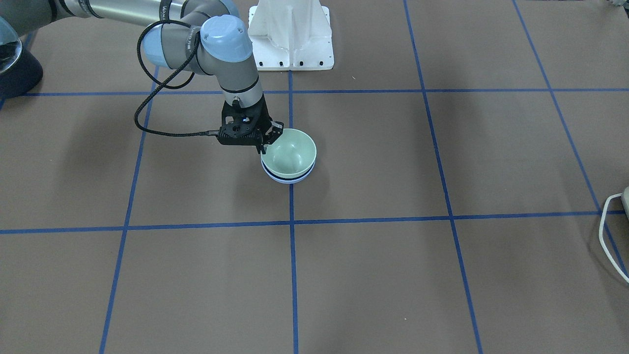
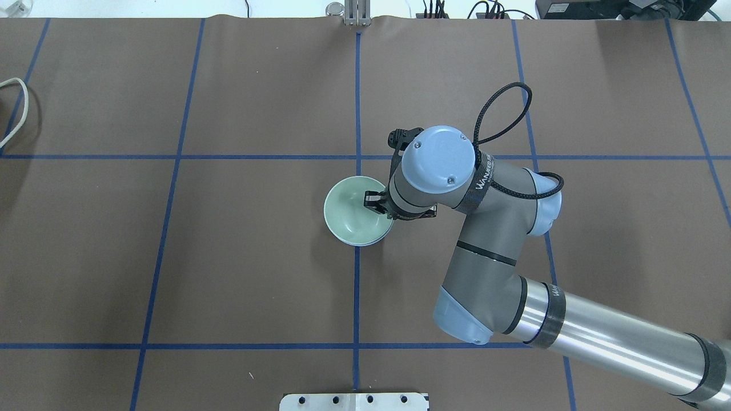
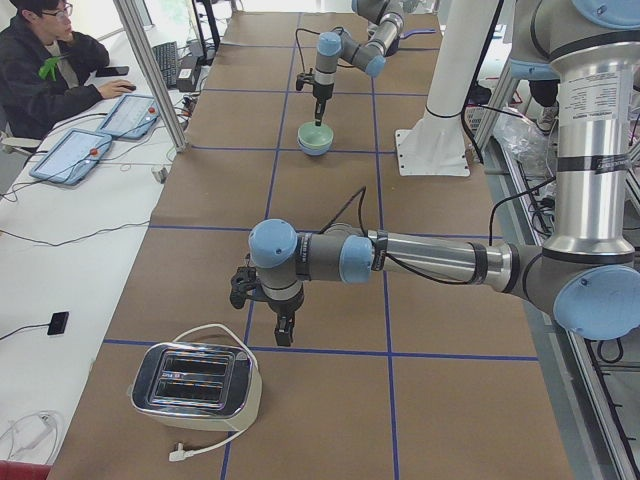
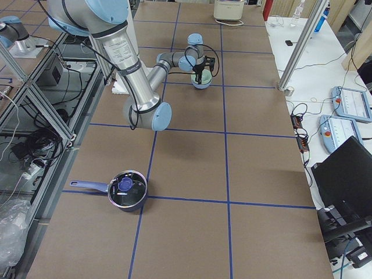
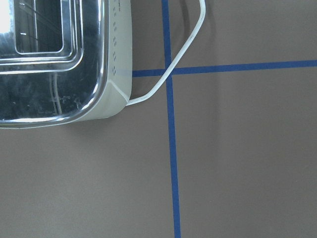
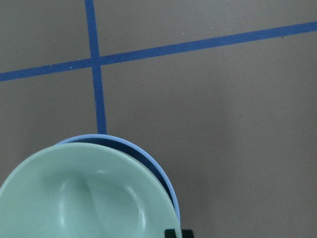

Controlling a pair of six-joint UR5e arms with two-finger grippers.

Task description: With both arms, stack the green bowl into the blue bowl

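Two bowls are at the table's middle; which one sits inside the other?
The pale mint-green glossy bowl is the inner one. The periwinkle-blue glossy bowl holds it, showing only as a thin rim beneath and around it.

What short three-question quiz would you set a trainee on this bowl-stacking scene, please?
1. True or false: the green bowl sits inside the blue bowl.
2. Multiple choice: the right gripper is at A) the green bowl's rim, B) the blue bowl's underside, C) neither bowl.
3. Fill in: the left gripper hangs far from the bowls, near the ____.

Key: 1 true; 2 A; 3 toaster.
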